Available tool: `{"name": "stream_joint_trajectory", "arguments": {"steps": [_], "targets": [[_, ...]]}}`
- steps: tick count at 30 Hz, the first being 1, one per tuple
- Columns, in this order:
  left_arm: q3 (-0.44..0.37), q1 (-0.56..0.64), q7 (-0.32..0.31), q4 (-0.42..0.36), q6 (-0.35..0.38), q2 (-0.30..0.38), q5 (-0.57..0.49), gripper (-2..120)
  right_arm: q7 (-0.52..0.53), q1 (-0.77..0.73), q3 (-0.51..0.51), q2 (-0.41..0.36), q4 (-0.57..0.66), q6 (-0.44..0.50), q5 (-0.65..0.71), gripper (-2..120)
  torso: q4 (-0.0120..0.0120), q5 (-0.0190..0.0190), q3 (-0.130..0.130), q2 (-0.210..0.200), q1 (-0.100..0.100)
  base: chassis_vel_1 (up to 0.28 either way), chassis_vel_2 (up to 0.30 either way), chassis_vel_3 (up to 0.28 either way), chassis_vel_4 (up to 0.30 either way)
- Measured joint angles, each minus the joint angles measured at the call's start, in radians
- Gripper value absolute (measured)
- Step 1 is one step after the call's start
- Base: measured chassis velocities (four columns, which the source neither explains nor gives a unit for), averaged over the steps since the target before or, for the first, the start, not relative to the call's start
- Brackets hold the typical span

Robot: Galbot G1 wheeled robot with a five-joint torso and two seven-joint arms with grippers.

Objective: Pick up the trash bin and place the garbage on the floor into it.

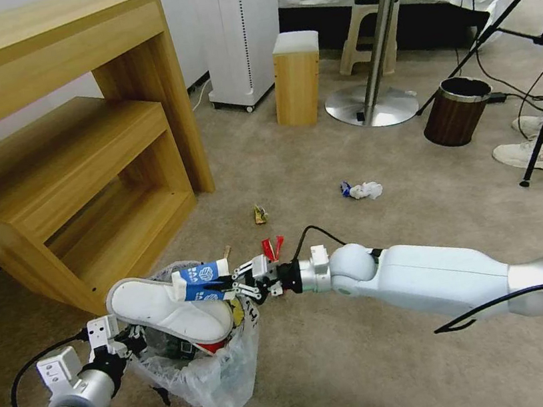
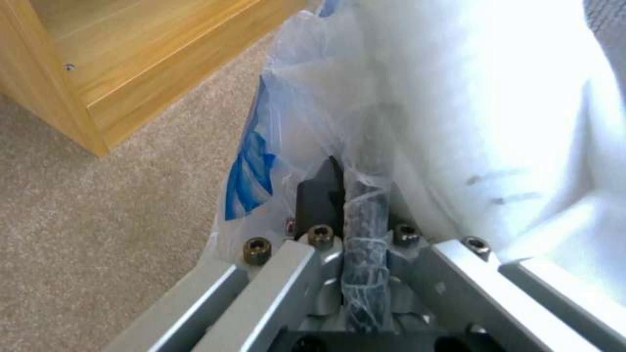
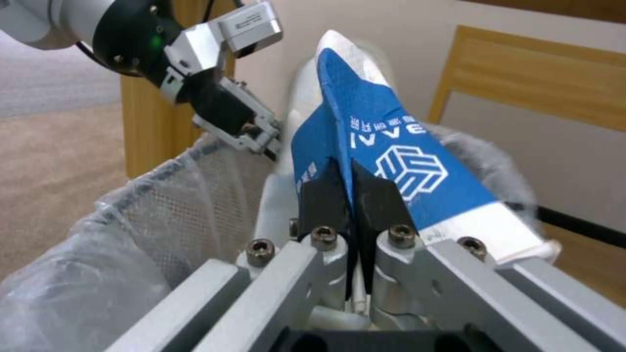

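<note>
Between the right gripper's [image 1: 232,285] black fingers [image 3: 326,195], pinched tight: blue-white carton [image 3: 391,161], up over the bin [image 1: 204,374]. Between the left gripper's [image 1: 123,337] fingers [image 2: 320,195], clamped shut: dark bin rim [image 2: 365,215] with its clear bag. Just past the carton, lying across the bin top: white slipper [image 1: 165,309]. Farther off on the carpet [image 1: 348,368]: red wrapper [image 1: 273,246], tissue [image 1: 364,190], small snack packet [image 1: 260,214].

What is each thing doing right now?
trash bin: upright, nearly full, rim pinched by left gripper.
carton: clamped in right gripper, above bin.
slipper: lying across the bin's top.
white tissue: on floor.
brown bin: upright.
</note>
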Motion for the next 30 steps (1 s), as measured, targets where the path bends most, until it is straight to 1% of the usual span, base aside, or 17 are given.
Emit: {"name": "stream_joint_trajectory", "arguments": {"steps": [4,7,18,27,30], "targets": [[-0.001,-0.001,0.001,0.000,0.000,-0.002,0.000,1,0.003,0.006,-0.015,0.026,-0.012,0.000,0.002,0,0.0000,-0.0001,0.000,0.000,0.000,0.000,0.000,0.000,0.000],[-0.001,-0.001,0.002,0.005,-0.002,-0.003,0.002,1,0.015,0.009,-0.027,0.061,-0.017,0.002,0.012,0,0.0000,0.0000,0.000,0.000,0.000,0.000,0.000,0.000,0.000],[0.000,0.003,0.006,0.016,-0.007,-0.007,0.010,1,0.016,0.009,-0.033,0.060,-0.006,0.002,0.009,0,-0.0003,-0.0001,0.000,0.000,0.000,0.000,0.000,0.000,0.000],[-0.008,0.014,0.006,-0.001,-0.008,-0.009,0.010,1,0.033,-0.017,-0.064,0.114,-0.040,0.002,-0.010,0,0.0001,0.0000,0.000,0.000,0.000,0.000,0.000,0.000,0.000],[-0.013,0.020,0.007,-0.002,-0.010,-0.009,0.010,1,0.036,-0.019,-0.069,0.113,-0.039,0.001,-0.012,0,0.0002,0.0000,0.000,0.000,0.000,0.000,0.000,0.000,0.000]]}}
